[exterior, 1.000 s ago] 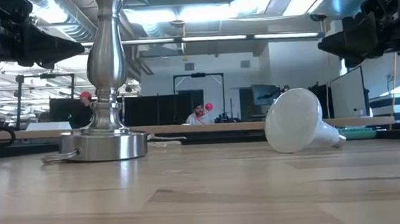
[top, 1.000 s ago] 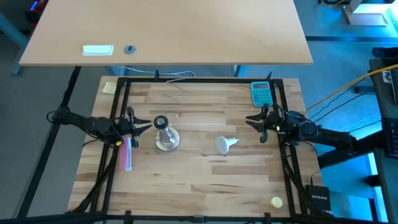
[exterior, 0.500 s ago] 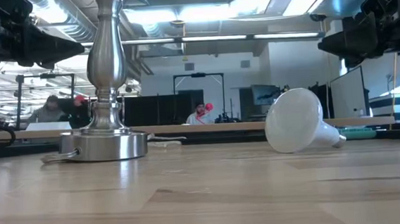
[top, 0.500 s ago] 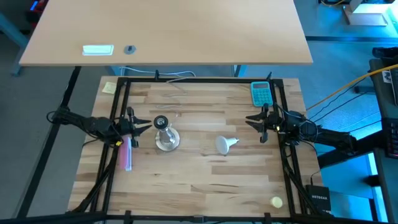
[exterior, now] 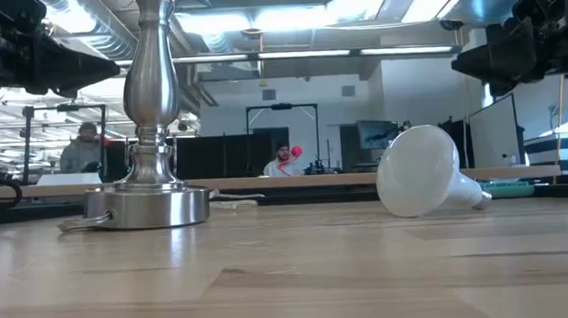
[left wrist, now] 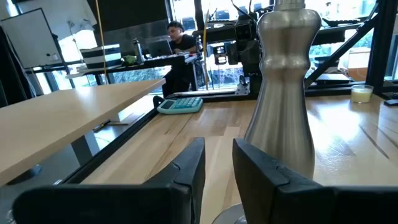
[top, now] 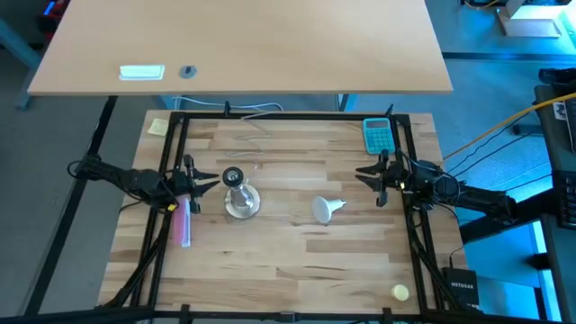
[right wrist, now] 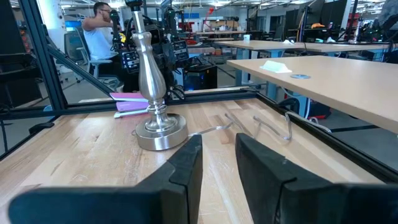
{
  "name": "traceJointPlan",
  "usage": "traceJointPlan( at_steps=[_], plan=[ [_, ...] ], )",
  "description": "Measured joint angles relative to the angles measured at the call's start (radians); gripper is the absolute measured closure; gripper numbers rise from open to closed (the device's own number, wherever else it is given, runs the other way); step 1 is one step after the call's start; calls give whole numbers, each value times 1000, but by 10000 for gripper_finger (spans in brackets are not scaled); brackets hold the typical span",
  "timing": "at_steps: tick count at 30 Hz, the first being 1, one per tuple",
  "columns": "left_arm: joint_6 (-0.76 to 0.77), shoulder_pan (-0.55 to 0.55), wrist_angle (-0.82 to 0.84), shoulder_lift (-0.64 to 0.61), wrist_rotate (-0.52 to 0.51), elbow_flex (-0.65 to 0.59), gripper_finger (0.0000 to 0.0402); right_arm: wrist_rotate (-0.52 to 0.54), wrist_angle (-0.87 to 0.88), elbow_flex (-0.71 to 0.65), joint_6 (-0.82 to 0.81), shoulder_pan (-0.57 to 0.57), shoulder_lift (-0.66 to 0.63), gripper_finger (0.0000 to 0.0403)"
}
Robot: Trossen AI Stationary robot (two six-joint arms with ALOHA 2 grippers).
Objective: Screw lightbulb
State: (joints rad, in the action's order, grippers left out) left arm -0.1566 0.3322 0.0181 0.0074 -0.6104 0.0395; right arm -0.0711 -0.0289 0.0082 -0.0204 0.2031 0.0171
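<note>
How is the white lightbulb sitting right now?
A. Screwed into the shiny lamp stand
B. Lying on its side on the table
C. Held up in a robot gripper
B: the lightbulb lies tipped over on the wooden table, apart from the silvery lamp stand, with no gripper touching it.

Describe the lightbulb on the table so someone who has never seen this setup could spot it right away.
On the butcher-block table, look right of centre, between the silvery socket stand and the right gripper. The lightbulb lies there on its side, touched by nothing. It is the only white, round-headed thing with a narrow neck.
</note>
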Motion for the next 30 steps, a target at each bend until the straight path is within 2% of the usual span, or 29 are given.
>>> traceJointPlan(
  at_steps=[21, 27, 30],
  plan=[
    [0, 0, 0, 0, 0, 0, 329, -3, -9, 0, -12, 0, 0, 302],
    [25, 0, -15, 0, 0, -1, 329, -60, -20, 0, -371, 0, 0, 302],
    [175, 0, -76, 0, 0, -3, 329, -54, -21, 0, -417, 0, 0, 302]
  ],
)
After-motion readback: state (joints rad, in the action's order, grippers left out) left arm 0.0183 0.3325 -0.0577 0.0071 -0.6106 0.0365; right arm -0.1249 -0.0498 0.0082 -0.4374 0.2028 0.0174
